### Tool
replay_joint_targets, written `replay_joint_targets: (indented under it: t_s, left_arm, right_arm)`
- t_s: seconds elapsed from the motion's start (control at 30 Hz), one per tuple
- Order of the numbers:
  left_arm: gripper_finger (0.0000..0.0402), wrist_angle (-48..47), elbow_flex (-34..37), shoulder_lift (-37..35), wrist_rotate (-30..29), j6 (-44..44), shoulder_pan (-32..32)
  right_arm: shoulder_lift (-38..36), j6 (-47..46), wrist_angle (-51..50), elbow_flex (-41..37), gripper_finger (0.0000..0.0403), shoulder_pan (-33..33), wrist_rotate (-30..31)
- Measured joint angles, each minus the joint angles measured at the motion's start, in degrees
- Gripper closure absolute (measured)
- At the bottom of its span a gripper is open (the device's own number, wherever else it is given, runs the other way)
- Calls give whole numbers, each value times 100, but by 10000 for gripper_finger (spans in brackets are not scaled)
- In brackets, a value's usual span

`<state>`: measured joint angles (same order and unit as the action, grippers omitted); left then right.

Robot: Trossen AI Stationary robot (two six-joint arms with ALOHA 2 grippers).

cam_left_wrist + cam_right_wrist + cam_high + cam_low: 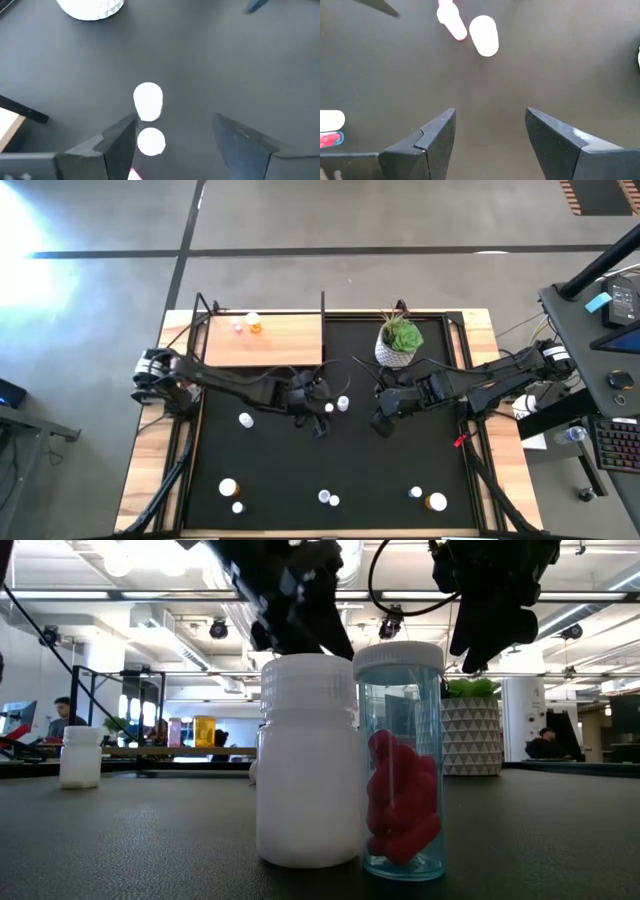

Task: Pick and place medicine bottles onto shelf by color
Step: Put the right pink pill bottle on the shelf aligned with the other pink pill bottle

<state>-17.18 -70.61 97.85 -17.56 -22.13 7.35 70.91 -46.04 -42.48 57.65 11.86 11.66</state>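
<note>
The light wooden shelf (265, 338) lies at the mat's far left, with a pink bottle (238, 326) and an orange bottle (254, 326) standing on it. My left gripper (318, 412) hangs open above the mat's middle. Two white-capped bottles (148, 100) (150, 141) stand below it, the nearer one under the gap, close to one finger. My right gripper (382, 420) hangs open and empty beside it, with bare mat between its fingers (490, 112). A white bottle (308, 775) and a clear blue bottle with red pills (400, 760) stand at the mat's near edge.
A green plant in a white pot (398, 340) stands at the far right of the black mat (280, 465). More bottles stand at the left (245, 419), near left (228, 487) and near right (436, 501). A desk with a keyboard lies off the table's right.
</note>
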Motion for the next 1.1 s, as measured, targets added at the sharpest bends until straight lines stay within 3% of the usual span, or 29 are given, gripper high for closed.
replay_joint_targets:
  t_s: [0.3, 0.47, 0.63, 1.1]
  left_arm:
    - [160, 890, 655, 165, -506, 13, 1]
    - [129, 2134, 1326, 132, -526, 30, 20]
    - [112, 2721, 1691, 146, -500, 313, 36]
    - [111, 3363, 2137, 154, -500, 492, 27]
  right_arm:
    - [1, 6, 0, 0, 174, 2, 0]
    - [1, 6, 0, 0, 174, 2, 0]
    - [2, 6, 0, 0, 174, 2, 0]
    - [0, 0, 0, 0, 174, 2, 0]
